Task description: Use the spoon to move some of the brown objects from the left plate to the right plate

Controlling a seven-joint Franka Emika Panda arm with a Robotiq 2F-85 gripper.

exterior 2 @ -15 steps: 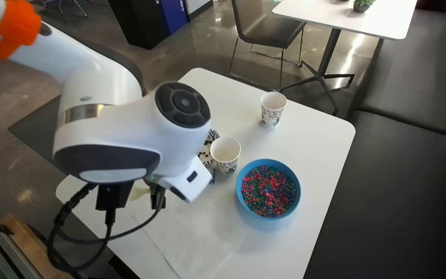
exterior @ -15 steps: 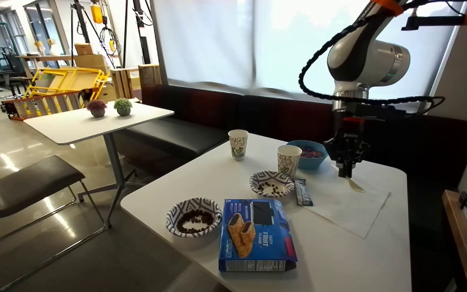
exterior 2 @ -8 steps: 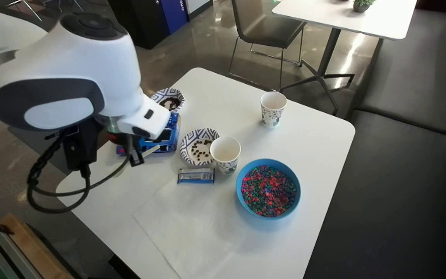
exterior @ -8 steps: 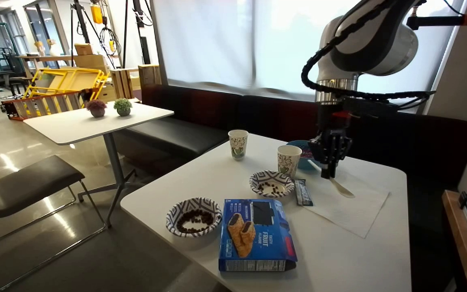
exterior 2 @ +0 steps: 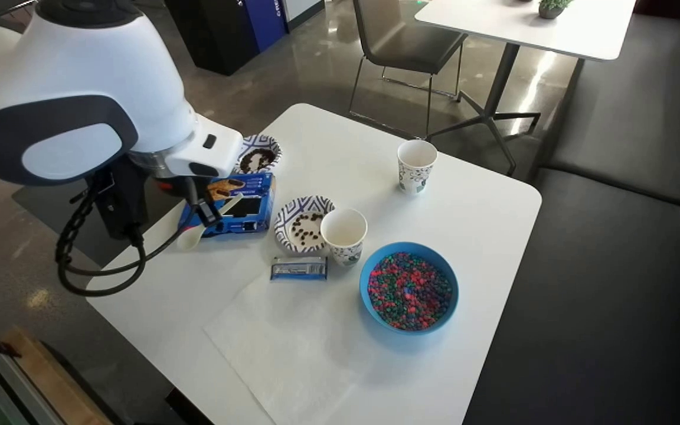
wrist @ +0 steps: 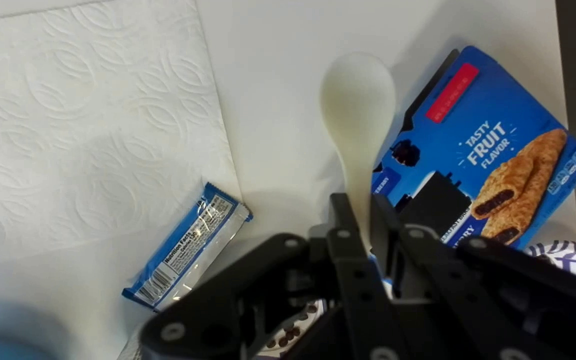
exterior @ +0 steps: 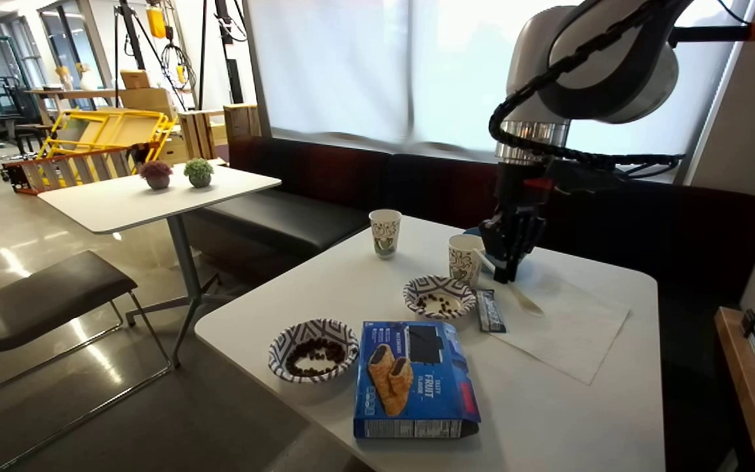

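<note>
My gripper (wrist: 360, 202) is shut on the handle of the pale spoon (wrist: 358, 95), whose bowl points away from the jaws with nothing visible in it. In an exterior view, the gripper (exterior: 506, 274) hangs over the table beside a cup, handle end sticking out behind. The left plate (exterior: 284, 347), with a patterned rim, holds a ring of dark brown objects (exterior: 336, 353). Fewer brown bits lie scattered in the right plate (exterior 2: 285, 219). In the wrist view the fingers partly hide the right plate; only a rim piece of the left plate (wrist: 575, 260) shows.
A blue box (exterior: 410, 387) lies between the plates' near side and the table edge. A paper cup (exterior 2: 345, 233) stands against the right plate, another cup (exterior 2: 415, 165) farther off. Around are a wrapped bar (wrist: 185, 250), a napkin (wrist: 93, 125) and a blue bowl (exterior 2: 369, 295) of coloured bits.
The arm has carried the spoon across, from over the napkin toward the plates and the box. The grip on the handle is unchanged, and the plates have not moved.
</note>
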